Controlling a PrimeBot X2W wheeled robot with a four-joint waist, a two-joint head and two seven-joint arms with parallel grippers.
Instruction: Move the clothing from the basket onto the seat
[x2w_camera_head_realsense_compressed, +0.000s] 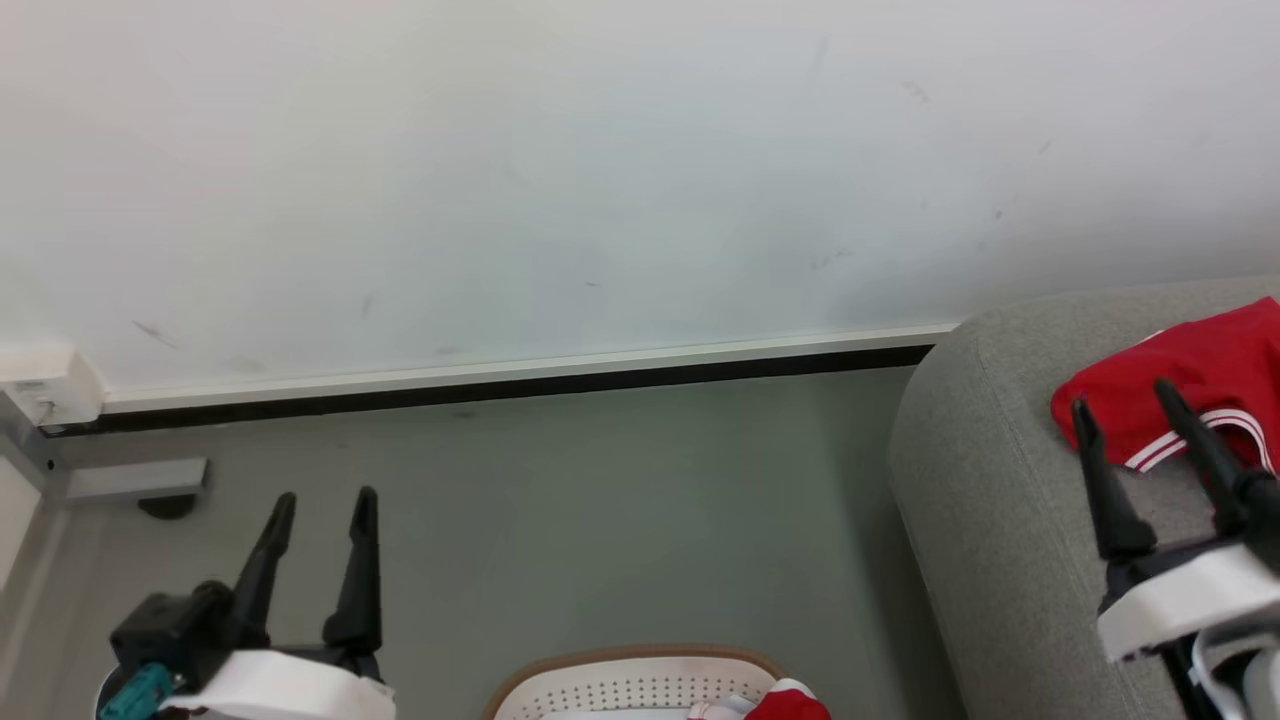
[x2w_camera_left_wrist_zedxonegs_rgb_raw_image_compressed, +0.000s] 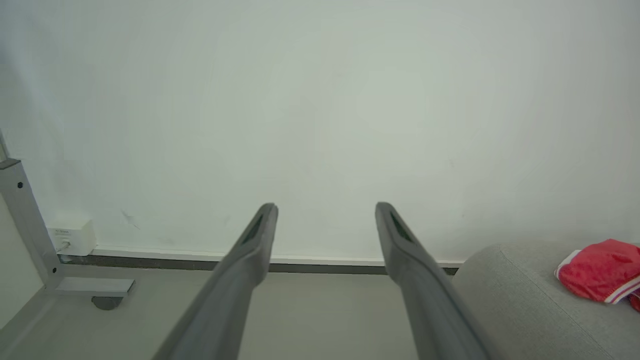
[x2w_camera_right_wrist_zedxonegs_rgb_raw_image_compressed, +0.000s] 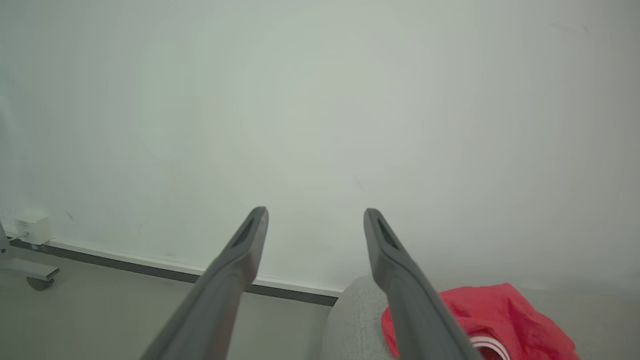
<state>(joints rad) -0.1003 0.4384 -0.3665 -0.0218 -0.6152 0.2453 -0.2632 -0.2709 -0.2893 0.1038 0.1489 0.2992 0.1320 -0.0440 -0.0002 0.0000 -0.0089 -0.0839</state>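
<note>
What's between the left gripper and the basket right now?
Only bare grey floor, in the head view, from the open left gripper to the basket.

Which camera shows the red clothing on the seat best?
Left wrist view: the clothing lies unobstructed on the seat. Head view: fingers of the right gripper cross it. Right wrist view: a finger hides part.

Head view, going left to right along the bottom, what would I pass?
The left gripper, then the basket, then the seat.
</note>
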